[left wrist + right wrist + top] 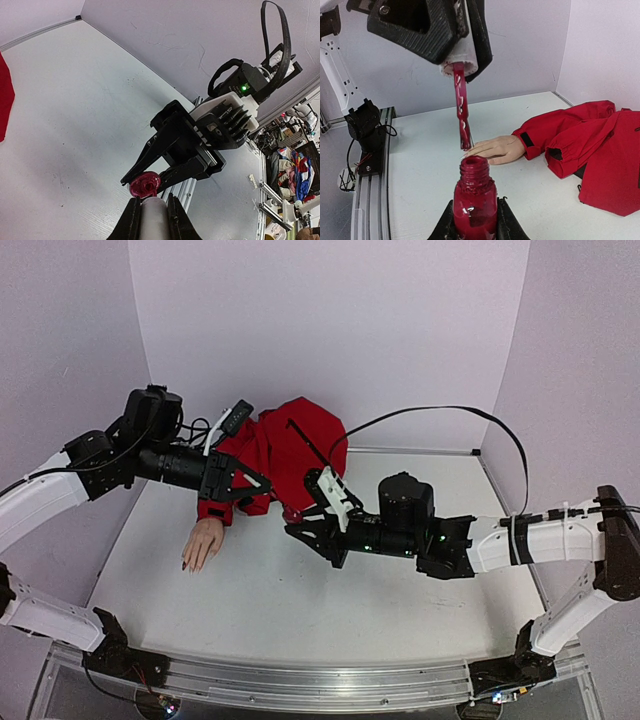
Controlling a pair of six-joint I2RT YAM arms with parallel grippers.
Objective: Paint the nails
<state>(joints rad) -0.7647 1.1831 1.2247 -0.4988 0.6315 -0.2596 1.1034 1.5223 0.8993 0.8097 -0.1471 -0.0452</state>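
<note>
My right gripper (475, 202) is shut on an open red polish bottle (474, 192) and holds it upright above the table. My left gripper (152, 201) is shut on the bottle's white cap (153, 220), whose red-coated brush (461, 107) hangs with its tip just above and behind the bottle's mouth. The two grippers meet in mid-air, left (255, 485) and right (298, 527). The beige mannequin hand (498, 148) lies flat on the table to the left of the bottle, in a red sleeve (555, 135). Its nails (187, 564) look dark at the fingertips from above; they are too small to read closely.
The red jacket (290, 440) is heaped at the back of the table against the wall. White walls close the table at the back and both sides. A metal rail (300, 680) with the arm bases runs along the near edge.
</note>
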